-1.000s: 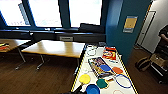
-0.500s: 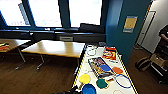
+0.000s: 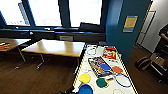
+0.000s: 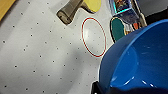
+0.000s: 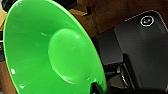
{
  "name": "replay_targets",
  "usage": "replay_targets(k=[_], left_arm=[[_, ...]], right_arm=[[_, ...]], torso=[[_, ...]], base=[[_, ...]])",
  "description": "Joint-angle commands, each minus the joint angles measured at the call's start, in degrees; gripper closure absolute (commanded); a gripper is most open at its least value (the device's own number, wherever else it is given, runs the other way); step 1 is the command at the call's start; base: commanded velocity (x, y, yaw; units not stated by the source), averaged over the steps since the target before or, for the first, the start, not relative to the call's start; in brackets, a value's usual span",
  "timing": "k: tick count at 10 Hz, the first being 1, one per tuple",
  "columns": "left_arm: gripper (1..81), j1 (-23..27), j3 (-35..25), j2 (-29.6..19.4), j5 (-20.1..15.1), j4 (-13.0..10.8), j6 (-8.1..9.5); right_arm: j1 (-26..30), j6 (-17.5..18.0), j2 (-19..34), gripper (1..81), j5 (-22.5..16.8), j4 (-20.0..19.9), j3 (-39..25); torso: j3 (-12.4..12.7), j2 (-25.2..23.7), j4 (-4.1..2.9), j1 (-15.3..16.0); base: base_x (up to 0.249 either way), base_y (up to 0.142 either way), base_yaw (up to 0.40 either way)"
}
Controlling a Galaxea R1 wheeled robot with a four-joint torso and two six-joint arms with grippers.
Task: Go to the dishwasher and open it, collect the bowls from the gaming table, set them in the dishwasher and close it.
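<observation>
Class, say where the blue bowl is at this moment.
In the head view the blue bowl is held in my left gripper above the near end of the gaming table, just in front of the yellow paddle and left of the green paddle.

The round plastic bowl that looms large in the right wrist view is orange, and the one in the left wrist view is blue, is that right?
Not quite. The round plastic bowl in the right wrist view is bright green, not orange. The rest holds: the round plastic bowl looming large in the left wrist view is blue, above the speckled white tabletop.
</observation>
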State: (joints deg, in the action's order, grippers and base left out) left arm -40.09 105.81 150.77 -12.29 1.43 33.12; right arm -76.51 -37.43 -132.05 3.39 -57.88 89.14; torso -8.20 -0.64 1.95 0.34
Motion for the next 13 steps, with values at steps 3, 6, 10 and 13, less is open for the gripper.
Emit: replay_targets(k=[3,6,10,13], left_arm=[[81.1,6.91,-2.28,-0.38,-1.16,-0.28,-0.25],[81.1,6.39,-3.16,-0.99,-1.16,-0.37,-0.25],[81.1,4.10,-3.86,-3.10,-0.20,-0.55,-0.34],[81.1,2.61,-5.70,-5.21,0.07,-1.34,-0.51]], right_arm=[[2.54,-0.19,2.11,81.1,-5.76,0.31,-1.43],[2.45,-0.28,1.94,81.1,-5.33,0.40,-1.35],[2.45,-0.28,1.59,81.1,-5.32,0.49,-0.99],[2.71,-0.28,1.50,81.1,-5.32,0.58,-1.17]], torso=[[0.00,-0.02,0.00,-0.11],[0.00,0.00,0.00,-0.09],[0.00,0.00,0.00,-0.09],[0.00,0.00,0.00,-0.09]], base=[[-0.083,0.000,0.000],[-0.107,0.000,0.000],[-0.119,0.000,0.000],[-0.121,0.000,0.000]])
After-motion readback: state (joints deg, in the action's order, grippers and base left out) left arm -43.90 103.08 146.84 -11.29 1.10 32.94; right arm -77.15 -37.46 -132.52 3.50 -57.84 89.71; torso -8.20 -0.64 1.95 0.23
